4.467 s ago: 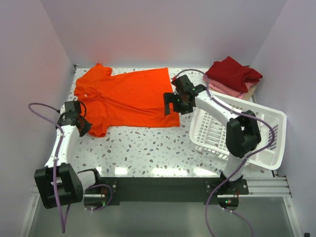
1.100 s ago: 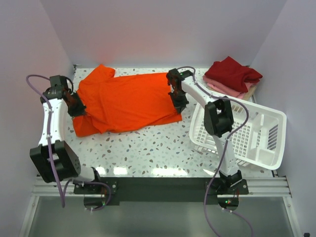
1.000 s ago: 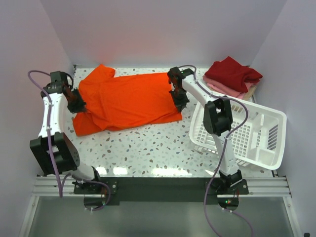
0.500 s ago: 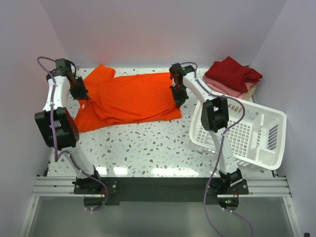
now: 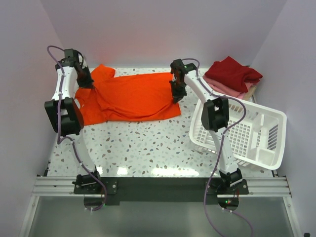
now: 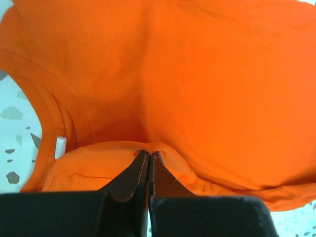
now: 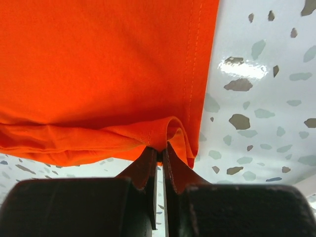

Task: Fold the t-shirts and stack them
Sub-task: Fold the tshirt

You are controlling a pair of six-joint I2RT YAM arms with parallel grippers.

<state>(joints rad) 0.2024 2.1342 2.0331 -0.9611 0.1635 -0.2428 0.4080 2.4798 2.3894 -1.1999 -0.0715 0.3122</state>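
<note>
The left gripper [image 6: 148, 154] is pinched tight on a fold of the orange-red t-shirt [image 5: 131, 96] near its collar. The right gripper [image 7: 159, 148] is likewise clamped on the hem at the opposite end. The shirt lies spread across the far side of the speckled table [image 5: 148, 143]. It looks light and limp and likely to sag, so hem and shoulder edges seem the best holds. To the right, the folded shirts [image 5: 232, 74] are piled behind the white basket [image 5: 277, 118].

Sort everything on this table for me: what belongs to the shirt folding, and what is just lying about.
Belongs to the job: orange-red t-shirt, pinched by the left gripper and the right gripper; dark red t-shirt, pink t-shirt and beige t-shirt, piled at the far right.

Just lying about: white lattice basket, on the right.
</note>
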